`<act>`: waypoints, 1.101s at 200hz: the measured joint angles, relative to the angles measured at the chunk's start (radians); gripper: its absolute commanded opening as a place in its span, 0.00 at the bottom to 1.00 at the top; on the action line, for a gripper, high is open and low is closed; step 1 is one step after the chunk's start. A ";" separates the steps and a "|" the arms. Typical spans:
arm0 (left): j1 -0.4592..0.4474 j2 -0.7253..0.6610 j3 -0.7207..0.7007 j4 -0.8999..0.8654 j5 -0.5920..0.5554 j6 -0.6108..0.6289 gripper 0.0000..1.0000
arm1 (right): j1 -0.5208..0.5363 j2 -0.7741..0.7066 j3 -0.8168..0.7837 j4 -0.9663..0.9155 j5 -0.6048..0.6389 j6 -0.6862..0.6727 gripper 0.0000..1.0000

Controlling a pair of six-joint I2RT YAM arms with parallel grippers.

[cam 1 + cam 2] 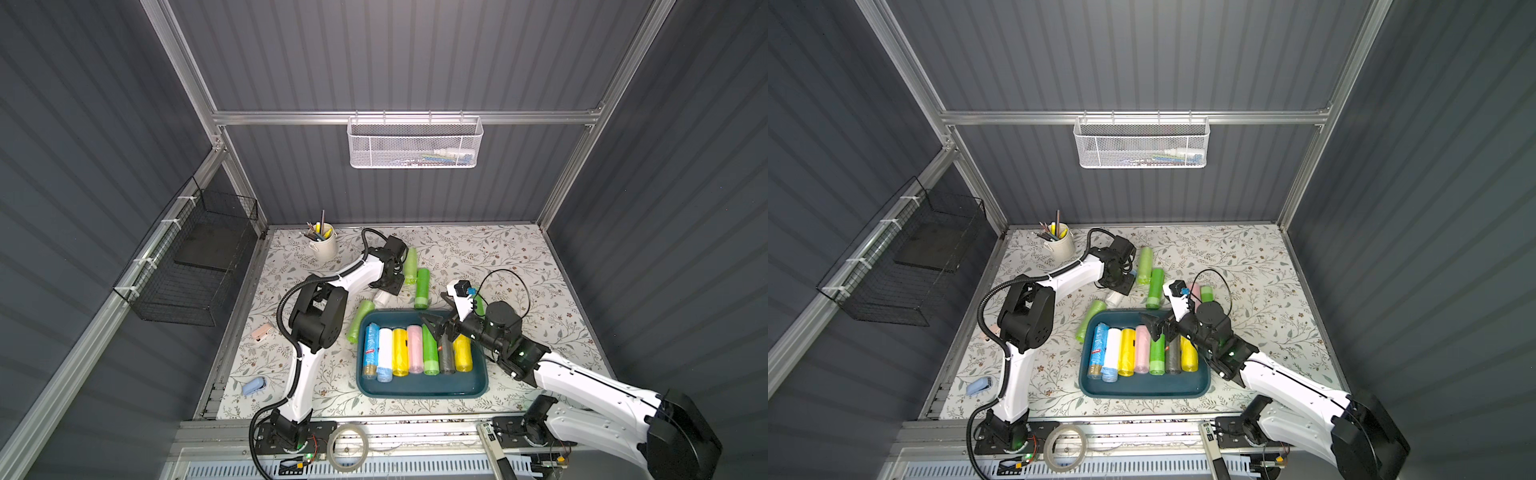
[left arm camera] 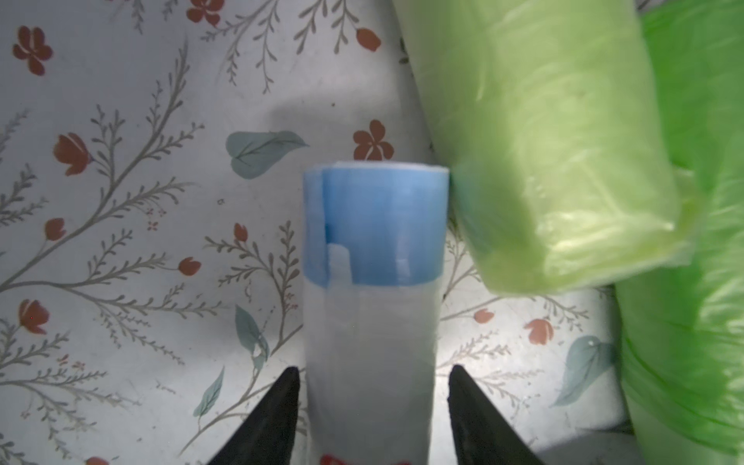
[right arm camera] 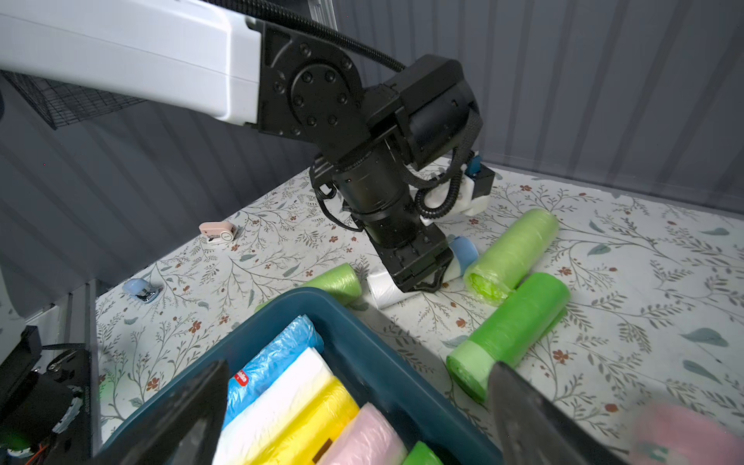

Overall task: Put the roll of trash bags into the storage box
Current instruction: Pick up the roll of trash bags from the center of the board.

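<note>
Teal plastic rectangular storage box [image 1: 419,390]: you have seven rolls [image 1: 415,349] side by side inside (mixed colours). White blue-ended roll of trash bags [image 2: 370,322] lies outside on floral tabletop [image 2: 120,201], straddled by left gripper [image 2: 372,372], jaws apart. Your right gripper [image 3: 358,372] spread wide, empty, above box.

You'll find just one red label [image 3: 241,378] with white letters, on the blue roll [image 3: 277,356] in the box [image 3: 354,342]; partly hidden, unreadable.

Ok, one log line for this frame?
left gripper: open, straddling white roll on table | right gripper: open, empty, over tray
</note>
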 measured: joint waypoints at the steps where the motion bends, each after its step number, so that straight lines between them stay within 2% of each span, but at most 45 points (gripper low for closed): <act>1: 0.000 0.000 0.000 0.000 0.000 0.000 0.53 | -0.001 0.000 0.000 0.000 0.000 0.000 0.99; 14: 0.003 0.000 0.000 0.006 0.000 0.003 0.47 | -0.011 0.000 -0.002 0.002 -0.002 0.009 0.99; 30: 0.007 0.000 0.000 0.011 0.001 0.011 0.45 | -0.025 -0.006 -0.003 0.004 -0.002 0.015 0.99; 52: 0.018 0.000 0.001 0.010 0.009 0.013 0.34 | -0.050 -0.035 -0.013 0.005 -0.003 0.030 0.99; 76: 0.036 0.000 0.001 0.014 0.032 0.019 0.27 | -0.088 -0.071 -0.030 0.004 -0.012 0.048 0.99; 118: 0.086 -0.013 -0.016 0.046 0.082 0.011 0.27 | -0.121 -0.080 -0.032 0.005 -0.032 0.071 0.99; 165: 0.126 -0.138 -0.052 0.045 0.109 -0.045 0.27 | -0.125 -0.030 -0.024 -0.016 -0.093 0.073 0.99; 198: 0.130 -0.257 -0.058 0.040 0.119 -0.171 0.26 | -0.126 -0.019 0.007 -0.108 -0.197 0.052 0.99; 220: 0.130 -0.312 -0.067 0.016 0.174 -0.272 0.26 | -0.127 -0.072 0.019 -0.203 -0.232 0.029 0.99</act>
